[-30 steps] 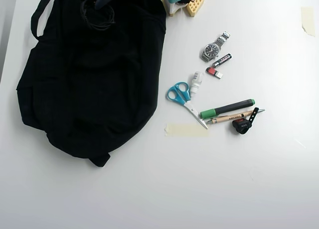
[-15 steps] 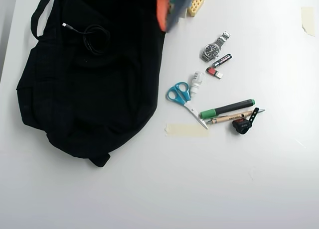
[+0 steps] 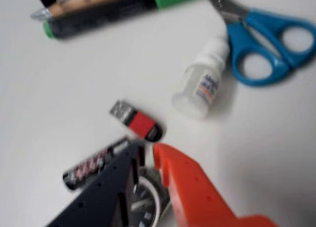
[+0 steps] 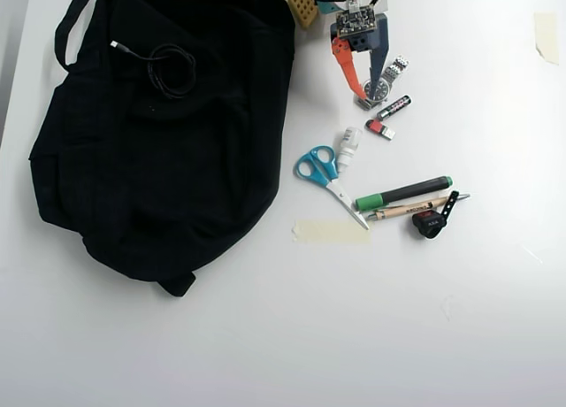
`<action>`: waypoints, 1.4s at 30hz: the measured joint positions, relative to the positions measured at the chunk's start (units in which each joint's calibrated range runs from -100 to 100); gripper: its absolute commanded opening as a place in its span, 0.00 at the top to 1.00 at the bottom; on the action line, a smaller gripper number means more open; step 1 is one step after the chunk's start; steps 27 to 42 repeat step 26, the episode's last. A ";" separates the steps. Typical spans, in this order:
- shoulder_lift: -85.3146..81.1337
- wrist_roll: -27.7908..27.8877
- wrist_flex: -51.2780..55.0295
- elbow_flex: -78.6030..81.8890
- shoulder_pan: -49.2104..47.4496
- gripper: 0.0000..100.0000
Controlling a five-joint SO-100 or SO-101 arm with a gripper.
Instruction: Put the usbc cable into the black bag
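Two views to go by, wrist cam first: your gripper (image 3: 148, 150) comes in from the bottom edge, dark finger on the left, orange finger on the right, tips a small gap apart w/ nothing between them, so it's slightly parted and empty. Under the jaws sits a wristwatch (image 3: 143, 200), partly hidden. Just ahead of the tips is a red-and-black USB stick (image 3: 137, 121), a small dark battery-like cylinder (image 3: 91, 165) to its left, a small white bottle (image 3: 203, 84) further up, blue scissors (image 3: 269, 44) top right, and a green-capped marker (image 3: 111, 7) along the top edge. No cable or bag in this view; it's also blurry. Overhead cam: the gripper (image 4: 365, 90) hangs over the clutter right of the black bag (image 4: 159, 186), at the watch (image 4: 378, 91). The usbc cable (image 4: 168, 66) lies coiled on top of the bag's cloth near its upper part, plug end pointing up-left, well apart from your gripper. Can't tell if it's inside the opening or just resting on the fabric. Judging by this, either the drop is done or the cable needs tucking in. Next move, imo: swing left over the bag, check the cable, and if it's only on top, open wider, pinch the coil and push it into the mouth.
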 measured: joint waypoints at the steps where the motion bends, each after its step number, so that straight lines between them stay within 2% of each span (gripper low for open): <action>1: 0.00 0.00 0.17 0.60 -0.07 0.98; 12: 0.00 0.00 13.55 1.45 -0.15 0.98; 42: 0.00 0.00 14.40 1.45 0.15 0.98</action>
